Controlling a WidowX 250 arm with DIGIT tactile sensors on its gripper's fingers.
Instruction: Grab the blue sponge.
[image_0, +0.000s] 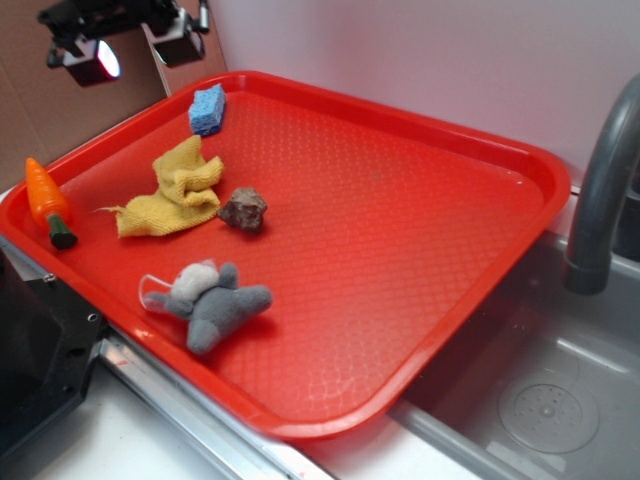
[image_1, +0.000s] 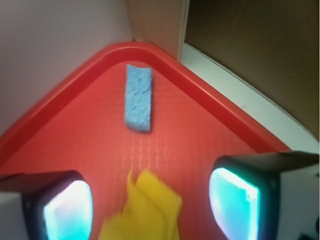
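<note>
Sponge in the tray's far corner, my end effector spread open above it and holding nothing.

From the exterior view, nearest me on the red tray lies a grey plush mouse; beyond it a small brown rock sits just beside the crumpled yellow cloth. A toy carrot rests on the tray's left rim. Farther still, the sponge lies near the far corner, apart from the cloth, with bare tray around it. My end effector hangs above that corner, clear of the tray. On the wrist view its fingers stand wide apart, the cloth between them below, the sponge ahead, unblocked. A grey faucet stands over the sink at right.
</note>
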